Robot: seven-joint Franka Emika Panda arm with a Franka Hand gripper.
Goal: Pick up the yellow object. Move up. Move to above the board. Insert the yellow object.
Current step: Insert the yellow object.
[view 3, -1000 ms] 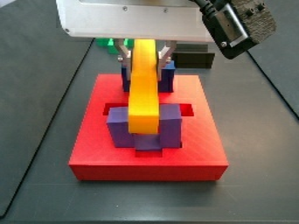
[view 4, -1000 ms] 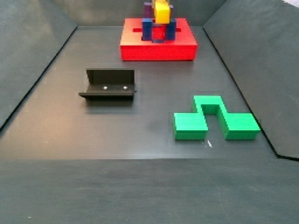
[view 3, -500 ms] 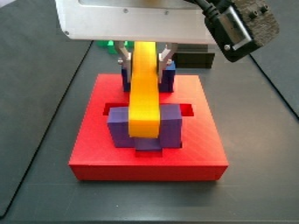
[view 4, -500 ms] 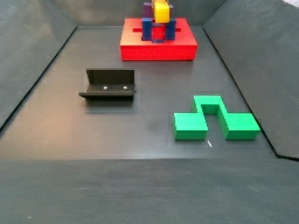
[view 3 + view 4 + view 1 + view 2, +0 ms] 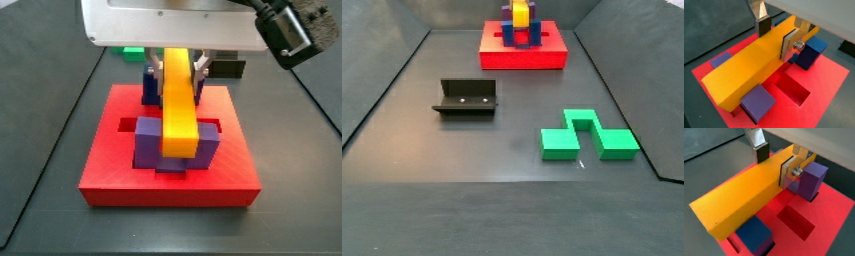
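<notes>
Looking at a side view, I see my gripper [image 5: 181, 72] at upper centre, clamped on the yellow object [image 5: 181, 108]. It lies lengthwise between the blue-purple posts [image 5: 144, 146] over the board [image 5: 107, 178]; the fingers [image 5: 763, 25] press its sides.

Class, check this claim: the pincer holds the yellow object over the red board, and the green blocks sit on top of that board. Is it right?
Not quite. The pincer does hold the yellow object over the board, but a side view shows the green blocks on the dark floor, apart from the board.
</notes>
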